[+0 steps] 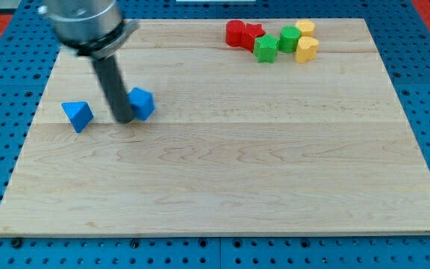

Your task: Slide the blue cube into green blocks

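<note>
- Two blue blocks sit at the view's left of the wooden bench (222, 172): the blue cube (142, 103) and a blue triangular block (77, 115), a bit apart.
- My tip (122, 118) is touching the blue cube's left side, in between those two blues.
- End effector is just a plain rod, no jaws, so nothing to spread or pinch.
- Green blocks are way off at the view's top right: a green star-ish block (266, 48) and a green cylinder (289, 39).
- Packed around them: two red blocks (243, 34) on the left, two yellow blocks (306, 41) on the right.
</note>
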